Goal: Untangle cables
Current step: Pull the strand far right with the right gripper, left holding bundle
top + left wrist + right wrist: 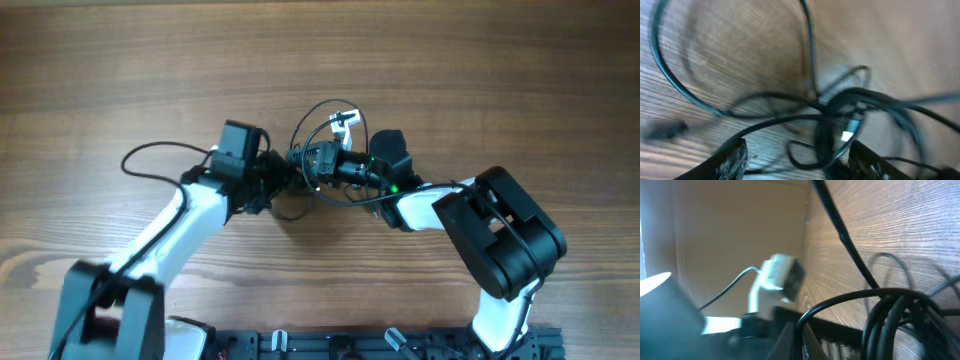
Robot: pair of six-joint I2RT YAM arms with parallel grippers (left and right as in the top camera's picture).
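Set on a wood-grain surface, seen from above. Reaching in from the near edge: left arm and right arm, meeting almost nose to nose at the middle. Between them, the cables: bunched in one knot, with a couple of thin loops arching out on the side away from the robot.

Left pincer: standing apart, fingers wide on either side of the crossing strands in the wrist view, with no clamp on anything to be seen. Right pincer: closed together, pushed into the knot and seemingly nipping a strand, though too blurred in its own view to say which. Smallest of all, the right pincer's white camera mount, poking out at the far side of the bundle.

Judged early in the job: no strand drawn free or laid out alone, crossings all in place, nothing sorted. Left to do, by the look of it: steady the knot with one side, draw a loop or a cable end out with the other, and repeat until lying apart
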